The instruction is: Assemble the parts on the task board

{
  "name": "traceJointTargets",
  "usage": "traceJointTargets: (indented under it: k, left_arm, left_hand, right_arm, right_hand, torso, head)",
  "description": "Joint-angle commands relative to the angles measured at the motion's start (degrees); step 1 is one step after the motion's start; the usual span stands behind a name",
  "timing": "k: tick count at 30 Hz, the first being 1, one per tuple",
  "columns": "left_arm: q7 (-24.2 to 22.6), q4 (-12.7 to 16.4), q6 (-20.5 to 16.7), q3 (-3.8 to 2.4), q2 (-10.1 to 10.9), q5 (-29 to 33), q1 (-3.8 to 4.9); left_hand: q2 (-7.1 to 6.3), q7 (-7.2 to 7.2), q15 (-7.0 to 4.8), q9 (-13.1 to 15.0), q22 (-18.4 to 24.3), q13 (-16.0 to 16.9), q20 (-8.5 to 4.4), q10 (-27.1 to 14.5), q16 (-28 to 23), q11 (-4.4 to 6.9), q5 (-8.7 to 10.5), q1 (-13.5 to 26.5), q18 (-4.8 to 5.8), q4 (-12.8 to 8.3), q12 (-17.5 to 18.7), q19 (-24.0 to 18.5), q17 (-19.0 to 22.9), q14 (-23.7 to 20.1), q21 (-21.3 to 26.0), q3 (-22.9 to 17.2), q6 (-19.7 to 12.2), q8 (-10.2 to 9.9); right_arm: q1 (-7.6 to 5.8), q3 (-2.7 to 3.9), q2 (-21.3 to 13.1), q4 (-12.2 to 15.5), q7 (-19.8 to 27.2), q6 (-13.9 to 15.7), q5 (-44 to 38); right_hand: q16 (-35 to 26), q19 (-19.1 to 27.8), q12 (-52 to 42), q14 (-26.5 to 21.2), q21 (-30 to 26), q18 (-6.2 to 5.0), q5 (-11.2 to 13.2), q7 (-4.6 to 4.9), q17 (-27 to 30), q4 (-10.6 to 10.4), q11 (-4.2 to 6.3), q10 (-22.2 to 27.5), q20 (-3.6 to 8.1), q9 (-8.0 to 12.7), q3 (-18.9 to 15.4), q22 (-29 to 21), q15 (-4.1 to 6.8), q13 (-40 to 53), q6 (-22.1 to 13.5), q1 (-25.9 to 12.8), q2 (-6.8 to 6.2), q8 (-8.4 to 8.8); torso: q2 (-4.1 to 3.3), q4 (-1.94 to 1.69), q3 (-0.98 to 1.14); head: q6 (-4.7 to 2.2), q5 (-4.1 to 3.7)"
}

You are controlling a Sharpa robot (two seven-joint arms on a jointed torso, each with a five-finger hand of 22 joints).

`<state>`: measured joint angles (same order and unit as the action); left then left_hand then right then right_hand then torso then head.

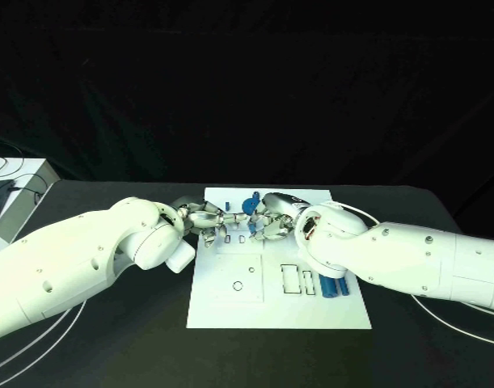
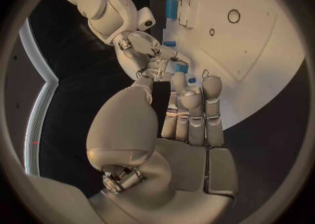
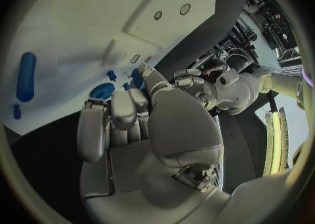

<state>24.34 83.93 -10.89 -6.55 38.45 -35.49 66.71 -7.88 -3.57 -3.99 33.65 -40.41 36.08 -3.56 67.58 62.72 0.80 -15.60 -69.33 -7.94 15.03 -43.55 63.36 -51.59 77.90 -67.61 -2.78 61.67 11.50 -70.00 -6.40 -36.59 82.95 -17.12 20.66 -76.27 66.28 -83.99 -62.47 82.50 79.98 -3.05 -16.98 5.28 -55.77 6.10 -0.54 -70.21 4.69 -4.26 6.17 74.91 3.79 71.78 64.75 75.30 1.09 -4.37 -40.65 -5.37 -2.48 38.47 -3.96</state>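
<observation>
Both hands meet over the far half of the task board (image 1: 280, 311), the white plate lying in the middle of the black worktop (image 1: 107, 356). Left hand (image 1: 209, 222), entering from the left edge of the head view, has its fingers curled toward the centre of the board; in the left wrist view its fingers (image 2: 191, 109) lie side by side, reaching toward the other hand, with a small blue part (image 2: 191, 81) just beyond their tips. Whether this hand pinches anything cannot be told. Right hand (image 1: 272, 220), entering from the right, faces it closely, fingertips of the two hands nearly touching. In the left wrist view the right hand (image 2: 156, 61) appears to pinch a small blue part (image 2: 180, 68) between its fingertips, well above the board surface. In the right wrist view the right hand's fingers (image 3: 121, 109) are bunched together beside a blue round part (image 3: 102, 91) and small blue pieces (image 3: 112, 75) on the board.

Further parts lie on the board: a long blue cylinder (image 1: 331, 284) near the right edge, partly under the right forearm, next to pale rectangular slots (image 1: 290, 278); a blue piece (image 1: 251, 196) at the far edge, behind the hands. A round hole (image 1: 238, 285) and a raised square panel (image 1: 238, 277) occupy the near left part of the board.
</observation>
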Motion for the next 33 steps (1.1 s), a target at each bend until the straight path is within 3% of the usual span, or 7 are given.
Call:
traceJointTargets:
  k: [1,11,17,33]
  left_arm:
    - [0.11,0.25,1.08,-0.05,0.08,-0.58,0.08]
    - [0.02,0.39,1.54,-0.08,0.53,-0.72,0.07]
    - [0.01,0.4,1.75,-0.09,0.63,-0.76,0.06]
    - [0.03,0.49,2.44,-0.1,0.84,-1.11,0.06]
  left_hand:
    - [-0.37,-0.06,-0.08,0.1,-0.17,-0.01,0.35,0.39,-0.23,0.15,0.09,0.11,-0.6,0.26,0.07,0.17,-0.04,0.36,0.21,-0.02,0.56,-0.15]
    - [-0.29,-0.03,-0.08,0.22,-0.14,-0.17,0.39,0.44,-0.38,0.16,0.11,0.14,-0.63,0.45,0.18,0.05,0.04,0.31,0.41,-0.07,0.59,-0.15]
    - [-0.26,-0.03,-0.08,0.24,-0.11,-0.21,0.39,0.45,-0.41,0.17,0.11,0.12,-0.64,0.47,0.2,0.01,0.05,0.3,0.46,-0.09,0.6,-0.15]
    - [-0.08,-0.02,-0.09,0.41,-0.37,-0.47,0.4,0.5,-0.5,0.18,0.09,0.1,-0.64,0.52,0.24,0.04,0.03,0.29,0.63,-0.19,0.63,-0.17]
  right_arm:
    - [0.3,-0.02,0.14,-0.55,-0.02,-0.37,-0.17]
    - [1.09,-0.04,0.41,-1.81,0.52,0.2,-0.15]
    - [1.38,-0.04,0.47,-2.29,0.73,0.04,-0.13]
    - [2.13,-0.04,0.86,-3.76,1.37,0.12,0.0]
  right_hand:
    - [-0.3,-5.19,0.01,0.14,-0.24,0.44,-0.25,0.72,0.02,0.27,0.08,0.16,-0.13,-0.07,0.18,12.24,0.0,0.09,0.9,0.17,0.43,-0.19]
    - [-0.3,-5.19,0.01,0.14,-0.24,0.44,-0.25,0.72,0.02,0.27,0.08,0.16,-0.13,-0.07,0.18,12.24,0.0,0.09,0.9,0.17,0.43,-0.19]
    - [-0.3,-5.19,0.01,0.14,-0.24,0.44,-0.25,0.72,0.02,0.27,0.08,0.16,-0.13,-0.07,0.18,12.24,0.0,0.09,0.9,0.17,0.43,-0.19]
    - [-0.31,-5.2,0.01,0.14,-0.19,0.45,-0.12,0.77,0.02,0.21,0.03,0.17,-0.16,-0.05,0.09,12.26,-0.03,0.09,0.82,-0.05,0.28,-0.13]
  torso:
    - [-0.1,0.0,-0.06]
    - [-0.06,-0.13,-0.01]
    - [-0.05,0.02,-0.06]
    - [-0.03,-0.06,-0.02]
  head:
    - [0.2,-0.03]
    - [0.71,-0.03]
    - [0.84,0.21]
    - [1.36,0.34]
